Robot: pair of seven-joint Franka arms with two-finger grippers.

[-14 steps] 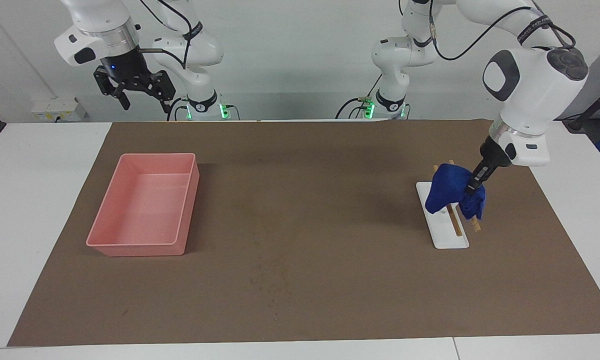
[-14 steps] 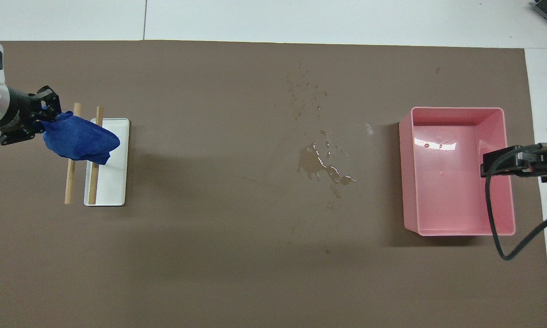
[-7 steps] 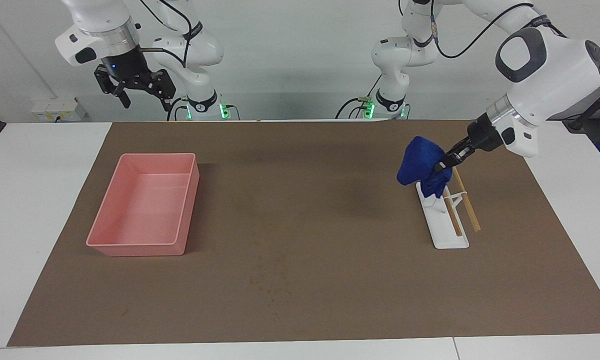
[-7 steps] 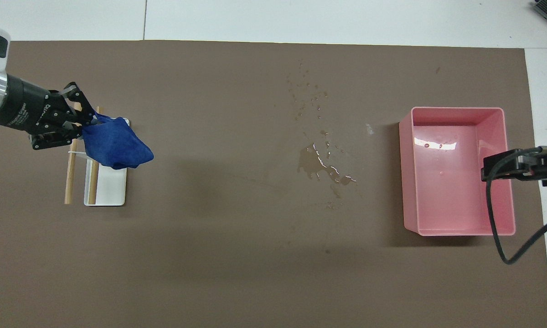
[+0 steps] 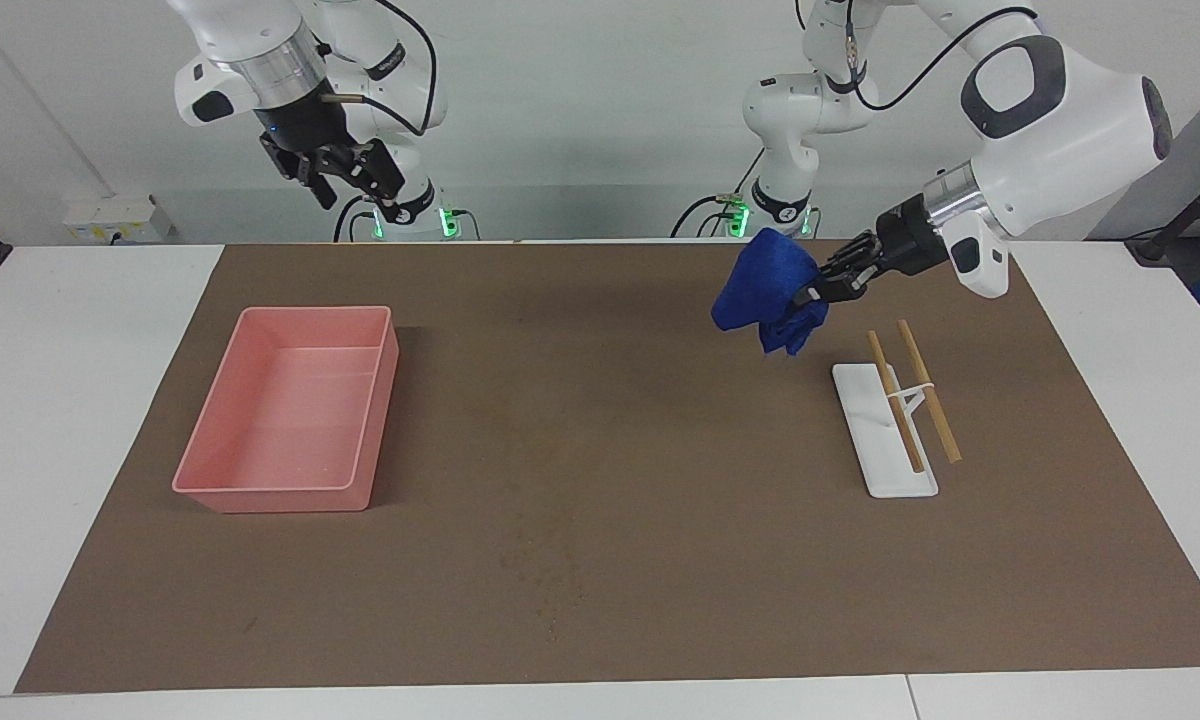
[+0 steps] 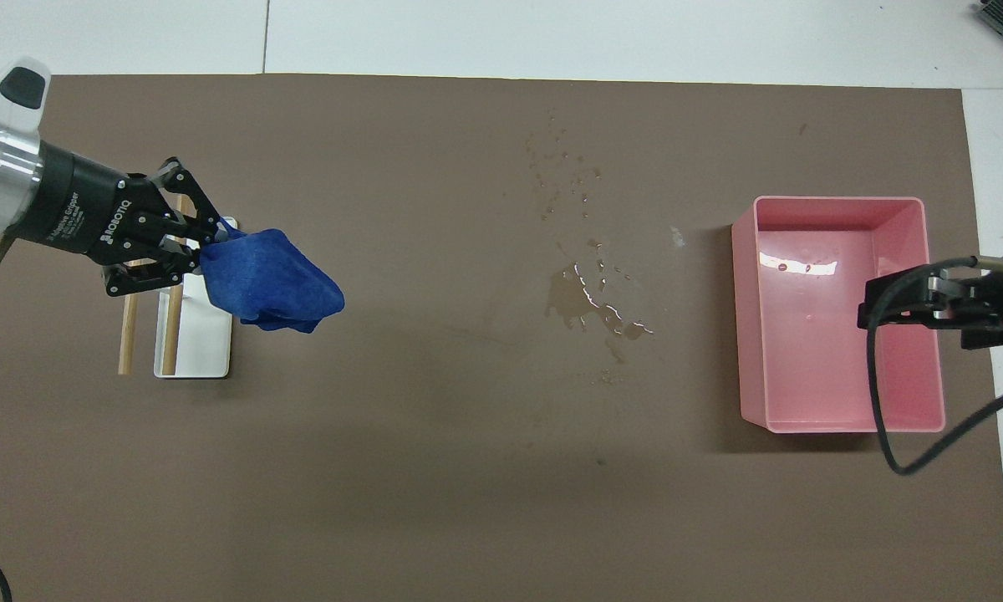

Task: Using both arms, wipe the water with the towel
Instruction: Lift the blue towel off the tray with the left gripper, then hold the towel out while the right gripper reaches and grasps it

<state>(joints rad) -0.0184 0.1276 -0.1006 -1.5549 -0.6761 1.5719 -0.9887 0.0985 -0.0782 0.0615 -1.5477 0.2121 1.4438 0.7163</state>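
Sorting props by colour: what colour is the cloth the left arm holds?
Royal blue, plain; the towel shows best in the overhead view.

Right gripper (image 6: 886,303) cut off by overhead frame edge (only its tip and cable show). Towel (image 6: 269,281) hides left gripper (image 6: 205,251) fingertips and part of rack (image 6: 196,334).

Pink tray (image 5: 285,410), white rack (image 5: 885,435) on brown mat (image 5: 600,560).
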